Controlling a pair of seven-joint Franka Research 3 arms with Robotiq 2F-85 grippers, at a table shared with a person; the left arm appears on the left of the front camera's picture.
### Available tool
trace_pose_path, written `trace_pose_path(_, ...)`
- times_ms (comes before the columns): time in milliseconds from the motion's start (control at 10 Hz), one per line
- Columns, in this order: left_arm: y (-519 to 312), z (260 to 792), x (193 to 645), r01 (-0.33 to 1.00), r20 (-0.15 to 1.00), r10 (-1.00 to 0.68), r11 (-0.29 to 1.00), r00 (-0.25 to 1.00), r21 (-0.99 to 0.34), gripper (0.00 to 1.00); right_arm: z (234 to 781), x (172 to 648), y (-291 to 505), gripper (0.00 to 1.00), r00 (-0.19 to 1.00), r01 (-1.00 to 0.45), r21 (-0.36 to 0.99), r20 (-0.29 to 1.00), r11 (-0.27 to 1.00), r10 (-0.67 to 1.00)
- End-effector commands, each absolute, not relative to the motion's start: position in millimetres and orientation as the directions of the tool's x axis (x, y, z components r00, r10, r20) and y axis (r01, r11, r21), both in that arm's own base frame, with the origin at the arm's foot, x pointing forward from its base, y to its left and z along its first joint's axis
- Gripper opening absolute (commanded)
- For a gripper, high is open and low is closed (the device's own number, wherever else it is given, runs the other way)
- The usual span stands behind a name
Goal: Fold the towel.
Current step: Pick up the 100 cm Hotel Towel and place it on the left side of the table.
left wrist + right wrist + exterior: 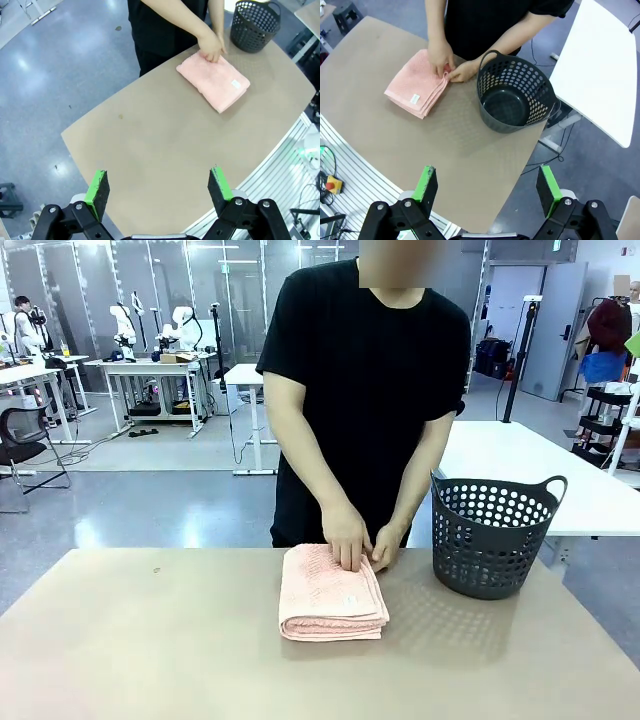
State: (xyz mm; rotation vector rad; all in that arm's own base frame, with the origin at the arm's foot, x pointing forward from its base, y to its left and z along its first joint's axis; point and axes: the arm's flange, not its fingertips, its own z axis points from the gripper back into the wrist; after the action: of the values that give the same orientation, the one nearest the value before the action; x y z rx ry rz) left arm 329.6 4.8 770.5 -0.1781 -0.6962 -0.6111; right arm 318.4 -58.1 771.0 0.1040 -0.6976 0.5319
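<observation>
Our L gripper (pixel 158 186) hangs wide open, holding nothing, above the bare near part of the desk (pixel 150 135). R gripper (pixel 487 186) is likewise wide and empty, over the desk's edge. Towel (pixel 330 592) lies folded mid-desk toward the far side, person's hands (pixel 347 538) on its far edge. Front view gives the stacked layers edge-on; wrist views give the white tag (pixel 413 99) facing up. R wrist view looks into the dark basket (pixel 540 107) just beside the towel, down to its bare bottom.

Near half of table (pixel 150 640) bare, open approach from the robot's side, folded towel (pixel 330 595) mid-table, person's hands (pixel 347 538) blocking its far edge, dark perforated basket (pixel 495 540) standing near towel's right, strip of tabletop between them apparently passable.
</observation>
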Motion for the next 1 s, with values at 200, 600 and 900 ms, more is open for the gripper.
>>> trace_pose_path(200,4.6,772.0,328.9,0.581,0.649,-0.465,0.813,0.603,0.042,1.0,770.9,317.0,-59.3,1.0,0.642,-0.499,-0.08,0.635,0.863,0.43)
trace_pose_path(600,4.6,772.0,328.9,0.581,0.649,-0.465,0.813,0.603,0.042,1.0,770.9,317.0,-59.3,1.0,0.642,-0.499,-0.08,0.635,0.863,0.43)
trace_pose_path(900,4.6,772.0,328.9,0.581,0.649,-0.465,0.813,0.603,0.042,1.0,770.9,317.0,-59.3,1.0,0.642,-0.499,-0.08,0.635,0.863,0.43)
